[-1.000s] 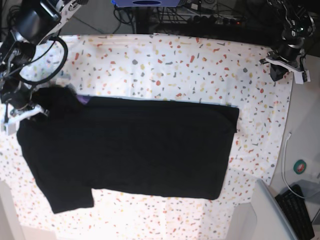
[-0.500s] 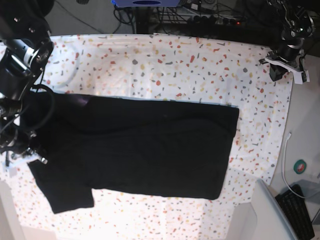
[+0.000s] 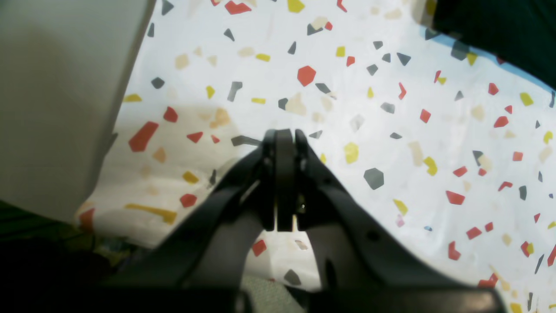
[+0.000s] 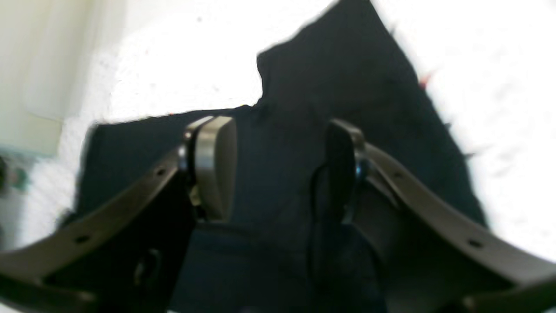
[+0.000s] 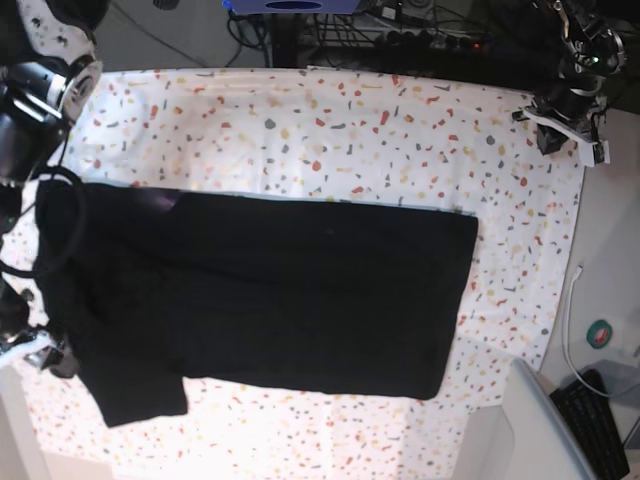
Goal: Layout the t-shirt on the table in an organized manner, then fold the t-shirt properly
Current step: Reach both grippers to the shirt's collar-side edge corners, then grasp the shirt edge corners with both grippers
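Two claws are noted: the right claw is seen spread wide above the black t-shirt, nothing grasped, at the near left edge of the desk; the shirt is laid flat mid-desk; the left claw is clenched empty at the far right corner

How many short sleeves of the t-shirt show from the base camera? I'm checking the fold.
1: a sleeve juts from the t-shirt at its lower left. Another may be folded under.
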`<state>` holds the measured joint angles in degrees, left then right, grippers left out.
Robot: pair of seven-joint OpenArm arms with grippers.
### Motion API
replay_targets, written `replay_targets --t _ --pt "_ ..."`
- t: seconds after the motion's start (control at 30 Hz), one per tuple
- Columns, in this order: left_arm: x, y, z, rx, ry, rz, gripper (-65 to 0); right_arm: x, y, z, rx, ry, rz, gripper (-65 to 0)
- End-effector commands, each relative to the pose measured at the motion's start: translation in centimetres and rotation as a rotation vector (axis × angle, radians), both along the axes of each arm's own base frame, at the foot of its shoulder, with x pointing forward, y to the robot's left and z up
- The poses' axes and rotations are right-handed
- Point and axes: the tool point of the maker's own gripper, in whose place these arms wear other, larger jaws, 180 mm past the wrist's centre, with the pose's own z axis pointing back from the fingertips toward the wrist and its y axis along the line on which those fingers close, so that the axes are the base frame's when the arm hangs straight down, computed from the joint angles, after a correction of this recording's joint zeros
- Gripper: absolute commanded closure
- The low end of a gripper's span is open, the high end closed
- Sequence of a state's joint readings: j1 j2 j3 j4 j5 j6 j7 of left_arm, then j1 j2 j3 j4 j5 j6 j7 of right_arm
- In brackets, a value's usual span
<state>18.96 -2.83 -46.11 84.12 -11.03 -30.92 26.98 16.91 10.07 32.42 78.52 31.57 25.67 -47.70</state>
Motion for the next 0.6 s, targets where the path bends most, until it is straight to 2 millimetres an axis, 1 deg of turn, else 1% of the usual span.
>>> replay_targets --t 0.0,0.07,0.1,0.13,0.17,0.2,0.23,0.27,0.3,0.33,0.37,0.4,0.47,0.53,0.57 --pt "0.8 0.2 1.1 0.01 -0.046 -0.008 0.0 -1.1 -0.1 1.9 -0.055 -0.056 0.014 -27.5" --pt "1.5 -0.9 0.9 -0.035 -0.069 -0.018 -1.2 -5.1 0.7 1.5 -0.122 -0.043 0.021 -23.9" --pt "2.0 -1.6 1.1 -0.073 -0.096 -0.021 -14.2 -7.0 1.2 1.0 -0.133 -0.033 0.011 -22.1" --pt "2.4 -2.2 1.3 -0.107 -0.121 -0.02 -25.3 -8.8 1.3 0.3 -0.138 -0.021 -0.009 -20.7" --pt "2.8 -2.8 1.4 -0.142 -0.145 -0.017 -35.4 -10.4 1.4 -0.5 -0.135 -0.005 -0.024 -20.0" --pt "3.2 -3.4 1.6 -0.168 -0.163 -0.022 -44.1 -11.9 1.8 -1.4 -0.129 0.01 -0.032 -19.7" --pt "3.9 -4.1 1.8 -0.189 -0.178 -0.038 -51.3 -13.2 2.0 -2.4 -0.122 0.028 -0.039 -19.4" --pt "5.0 -5.0 2.1 -0.202 -0.195 -0.068 -56.8 -14.3 2.1 -3.1 -0.115 0.038 -0.05 -19.5" --pt "6.0 -6.0 2.3 -0.216 -0.205 -0.098 -60.2 -15.1 2.1 -3.7 -0.109 0.045 -0.058 -19.2" --pt "6.7 -6.9 2.2 -0.229 -0.211 -0.115 -61.9 -16.1 2.1 -4.5 -0.105 0.068 -0.065 -18.9" --pt "7.4 -7.5 2.2 -0.247 -0.221 -0.117 -61.4 -16.9 1.9 -5.3 -0.102 0.093 -0.071 -18.8" --pt "8.0 -7.6 2.1 -0.261 -0.23 -0.103 -60.6 -17.5 1.7 -5.8 -0.1 0.112 -0.075 -18.8" --pt "8.5 -6.7 1.2 -0.281 -0.222 -0.012 -58.7 -18.5 1.6 -6.5 -0.099 0.138 -0.079 -18.8" --pt "8.7 -5.7 0.3 -0.297 -0.213 0.06 -57.8 -19.5 0.6 -6.8 -0.098 0.156 -0.115 -18.8" --pt "8.9 -5.6 -0.1 -0.308 -0.21 0.073 -57.9 -20.0 0.4 -7.0 -0.09 0.163 -0.138 -18.8"
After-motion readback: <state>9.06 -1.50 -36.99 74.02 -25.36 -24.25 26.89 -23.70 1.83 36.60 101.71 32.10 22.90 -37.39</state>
